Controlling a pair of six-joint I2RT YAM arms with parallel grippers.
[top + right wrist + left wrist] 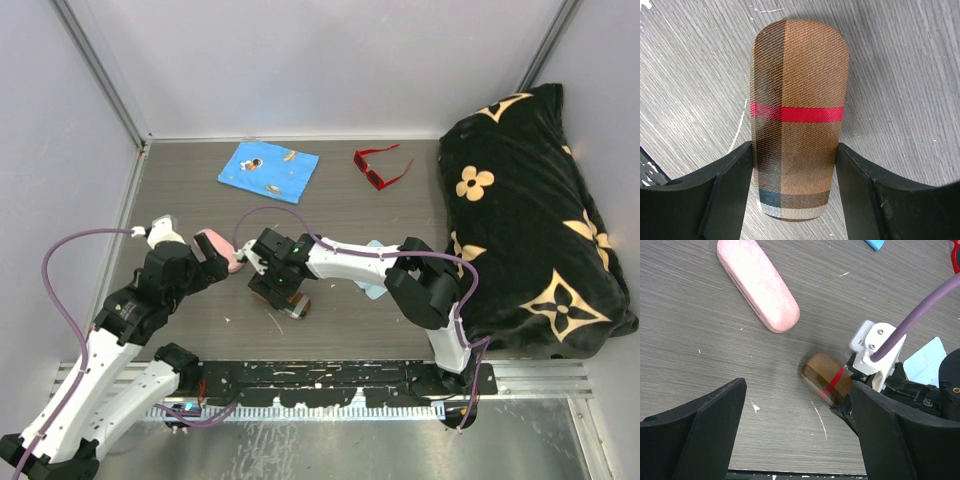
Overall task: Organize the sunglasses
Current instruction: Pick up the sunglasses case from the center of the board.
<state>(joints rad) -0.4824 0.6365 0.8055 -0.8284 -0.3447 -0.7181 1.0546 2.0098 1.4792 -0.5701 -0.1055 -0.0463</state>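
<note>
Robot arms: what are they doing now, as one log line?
left gripper: open, empty | right gripper: shut on plaid case | red sunglasses: lying at back

Here's the plaid glasses case (797,70), a brown weave with a red band (797,113) across its middle, lying flat on the grey wood-grain surface (900,60). The right gripper (794,150) straddles its near end, black jaws pressed against both long sides. A thin white scratch (767,10) marks the surface just beyond the case's rounded far end.
</note>
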